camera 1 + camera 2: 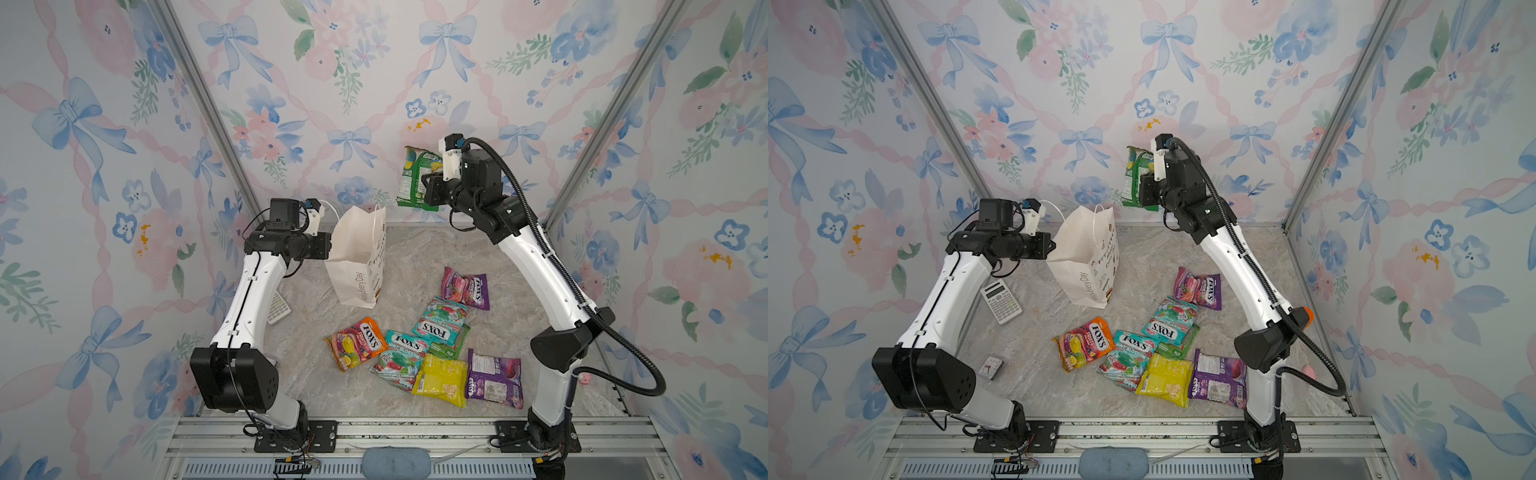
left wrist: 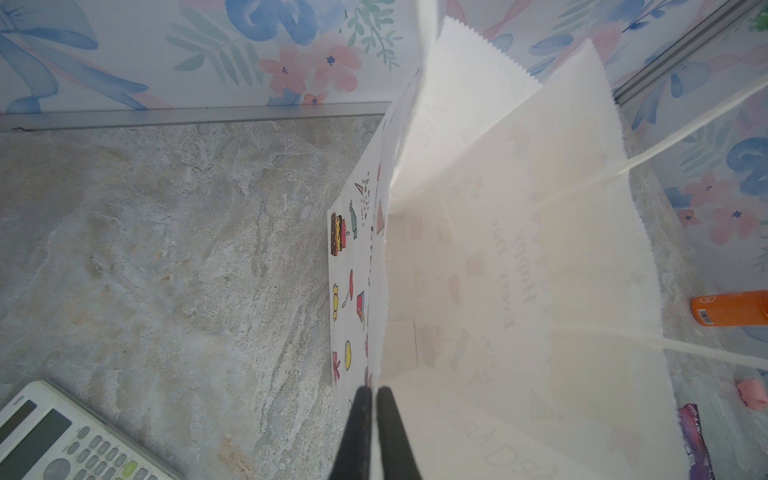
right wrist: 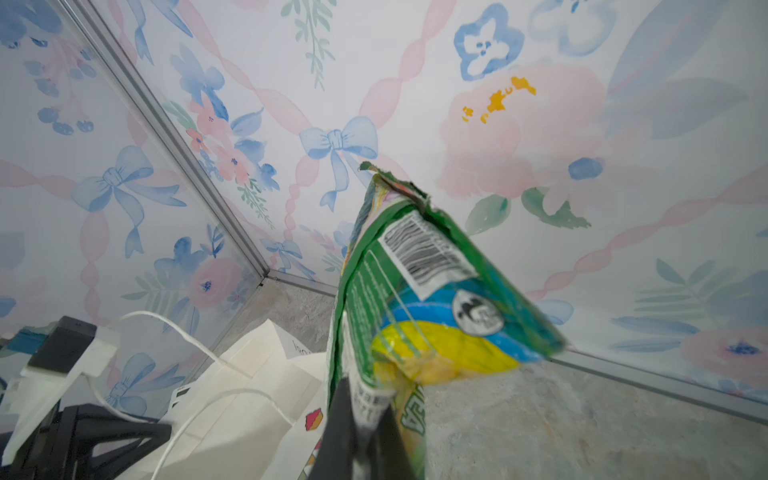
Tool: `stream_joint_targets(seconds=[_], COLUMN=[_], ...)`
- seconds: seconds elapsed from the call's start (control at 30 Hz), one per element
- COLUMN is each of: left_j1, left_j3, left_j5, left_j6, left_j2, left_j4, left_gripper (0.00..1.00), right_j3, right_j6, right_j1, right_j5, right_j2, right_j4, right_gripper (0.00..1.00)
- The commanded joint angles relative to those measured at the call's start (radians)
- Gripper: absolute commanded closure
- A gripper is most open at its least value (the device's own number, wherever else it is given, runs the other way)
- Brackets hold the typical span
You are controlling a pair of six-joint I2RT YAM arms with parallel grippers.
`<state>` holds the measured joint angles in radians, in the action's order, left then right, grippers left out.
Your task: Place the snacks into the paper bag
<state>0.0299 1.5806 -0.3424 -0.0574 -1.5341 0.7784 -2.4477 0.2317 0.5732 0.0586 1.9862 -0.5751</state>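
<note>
The white paper bag (image 1: 356, 266) (image 1: 1086, 266) stands upright at the back of the table with its mouth open. My left gripper (image 1: 330, 245) (image 1: 1053, 247) (image 2: 373, 392) is shut on the bag's near rim. The right gripper (image 1: 424, 190) (image 1: 1142, 192) (image 3: 365, 411) is shut on a green snack packet (image 1: 415, 172) (image 1: 1136, 166) (image 3: 424, 291), held in the air above and to the right of the bag. Several more snacks lie on the table: orange (image 1: 359, 343), teal (image 1: 399, 357), another teal (image 1: 440, 322), pink-purple (image 1: 465, 286), yellow (image 1: 440, 380) and purple (image 1: 494, 378).
A calculator (image 1: 1000, 301) (image 2: 54, 436) and a small clock (image 1: 990, 368) lie at the left of the table. An orange bottle (image 2: 729, 307) and a pink pig toy (image 1: 1308, 370) sit by the right wall. Flowered walls close in three sides.
</note>
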Motion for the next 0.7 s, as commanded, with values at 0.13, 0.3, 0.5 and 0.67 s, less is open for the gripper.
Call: stream_joint_targets(seconds=[0.13, 0.3, 0.5, 0.67], left_j1=[0.011, 0.016, 0.022, 0.025], left_j3=[-0.013, -0.014, -0.014, -0.014], left_j5=[-0.022, -0.02, -0.014, -0.001], left_j6=[-0.012, -0.013, -0.018, -0.022], left_j2=[0.009, 0.003, 0.002, -0.001], left_j4=[-0.017, -0.017, -0.017, -0.017], left_gripper=[1.0, 1.0, 1.0, 1.0], right_j3=[-0.184, -0.206, -0.314, -0.32], right_j6=[-0.036, -0.043, -0.055, -0.056], right_j1=[0.05, 0.104, 0.18, 0.233], right_j5=[0.052, 0.072, 0.119, 0.188], right_j2=[0.091, 0.125, 0.222, 0.252], right_j4=[0.071, 0.18, 0.216, 0.25], right_gripper=[1.0, 1.0, 1.0, 1.0])
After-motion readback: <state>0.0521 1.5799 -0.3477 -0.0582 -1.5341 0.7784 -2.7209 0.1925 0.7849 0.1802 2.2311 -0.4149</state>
